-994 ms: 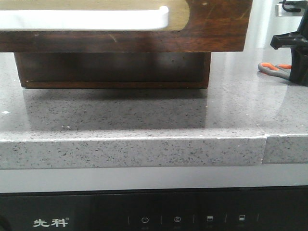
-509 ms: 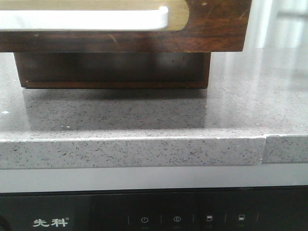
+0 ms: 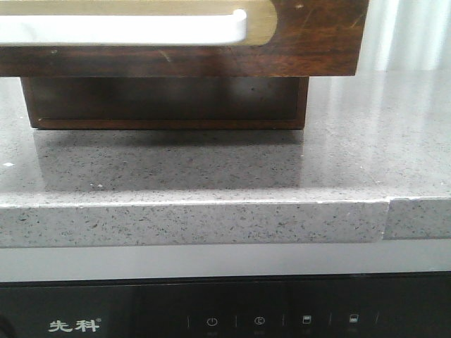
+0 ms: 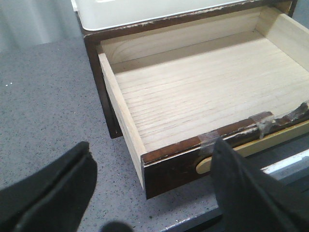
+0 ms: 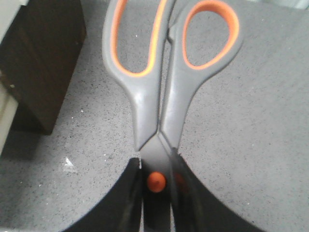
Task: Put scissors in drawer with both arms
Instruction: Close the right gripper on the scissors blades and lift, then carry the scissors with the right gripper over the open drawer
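Right claw [image 5: 157,193] clamps scissors [image 5: 164,72]; left claw [image 4: 149,193] spread

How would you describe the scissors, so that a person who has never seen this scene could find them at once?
Start at the grey speckled countertop beside the dark wooden cabinet. There the right gripper is shut on the scissors near their orange pivot, with the handles pointing away from it. They have grey handles with orange-lined finger loops, one loop long and one rounder; nothing else shows orange.
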Controlling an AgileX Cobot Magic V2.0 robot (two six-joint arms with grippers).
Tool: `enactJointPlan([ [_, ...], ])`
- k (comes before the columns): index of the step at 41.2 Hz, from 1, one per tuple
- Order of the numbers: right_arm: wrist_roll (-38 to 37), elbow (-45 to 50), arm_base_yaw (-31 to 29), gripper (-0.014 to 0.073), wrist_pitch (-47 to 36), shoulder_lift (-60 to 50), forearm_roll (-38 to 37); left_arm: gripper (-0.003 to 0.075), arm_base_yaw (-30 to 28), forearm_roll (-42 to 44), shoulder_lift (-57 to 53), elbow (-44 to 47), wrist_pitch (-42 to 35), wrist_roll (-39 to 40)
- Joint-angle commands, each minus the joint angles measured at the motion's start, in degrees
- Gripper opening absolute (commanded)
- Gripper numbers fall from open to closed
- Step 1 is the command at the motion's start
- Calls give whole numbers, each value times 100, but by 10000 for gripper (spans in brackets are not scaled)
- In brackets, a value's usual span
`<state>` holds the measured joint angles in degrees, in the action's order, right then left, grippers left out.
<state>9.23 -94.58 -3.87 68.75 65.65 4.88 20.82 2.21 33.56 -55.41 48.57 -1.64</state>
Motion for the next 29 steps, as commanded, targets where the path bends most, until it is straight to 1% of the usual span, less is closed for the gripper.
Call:
enactJointPlan([
  [1,191,-149,-10,58,-270,-382,208,494,51,-34,70,-176,-532,46],
  [4,422,-149,-10,58,-261,-563,547,494,51,-34,70,-176,-532,46],
  [8,896,-149,-10,58,-229,-690,1250,494,51,-34,70,-176,-532,46],
  [15,2233,-149,-10,58,-64,-702,2694,494,51,-34,70,-176,-532,46],
  [22,3572,-149,15,58,295,-672,4222,494,51,-34,70,-176,-532,46],
  [25,4132,-149,15,58,448,-672,4713,494,51,-34,70,-176,-532,46],
  [29,4459,-149,15,58,487,-672,5048,494,51,-34,70,-176,-532,46],
])
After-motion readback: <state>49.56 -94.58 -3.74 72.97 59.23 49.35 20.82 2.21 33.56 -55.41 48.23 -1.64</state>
